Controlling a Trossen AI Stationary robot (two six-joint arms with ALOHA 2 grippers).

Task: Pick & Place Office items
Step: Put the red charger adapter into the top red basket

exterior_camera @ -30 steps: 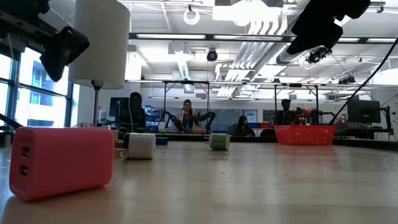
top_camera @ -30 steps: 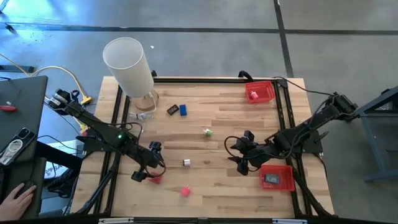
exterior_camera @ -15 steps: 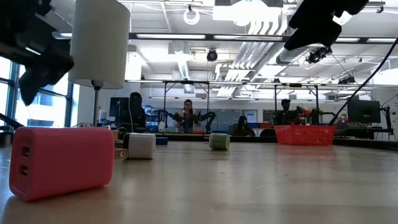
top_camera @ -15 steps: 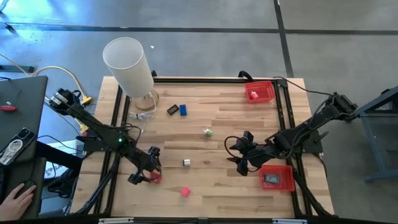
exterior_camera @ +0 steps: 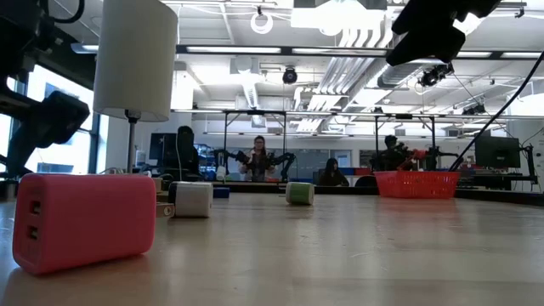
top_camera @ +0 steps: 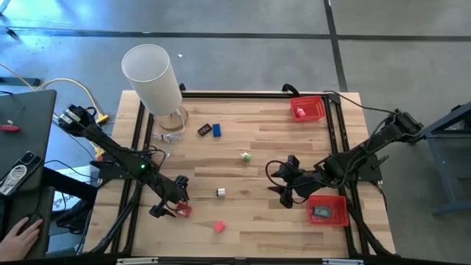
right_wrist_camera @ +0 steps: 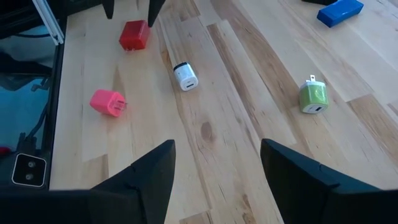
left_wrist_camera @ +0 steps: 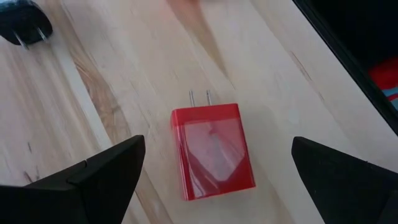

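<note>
My left gripper [left_wrist_camera: 218, 143] is open above a red charger [left_wrist_camera: 212, 149], one finger on either side of it, touching nothing. The charger [top_camera: 183, 211] lies flat on the wood near the table's near left corner, prongs [left_wrist_camera: 199, 98] level. My right gripper [right_wrist_camera: 216, 144] hangs open over the table's right half [top_camera: 287, 188], beside the near red tray [top_camera: 340, 217]. A pink charger [top_camera: 218, 227], a white one [top_camera: 220, 193], a green one [top_camera: 246, 156], and a blue piece [top_camera: 217, 130] and a black piece [top_camera: 204, 131] lie loose on the table.
A tall white cylinder [top_camera: 151, 77] stands at the far left corner. A second red tray [top_camera: 318, 114] sits at the far right, with a red piece in it; the near tray holds a dark piece [top_camera: 321, 212]. The white charger [left_wrist_camera: 23, 25] lies near the left gripper. People show in the room beyond.
My left gripper has come down and a little toward the near left, over the red charger, staying open. The right arm has kept still, and no item has moved.
</note>
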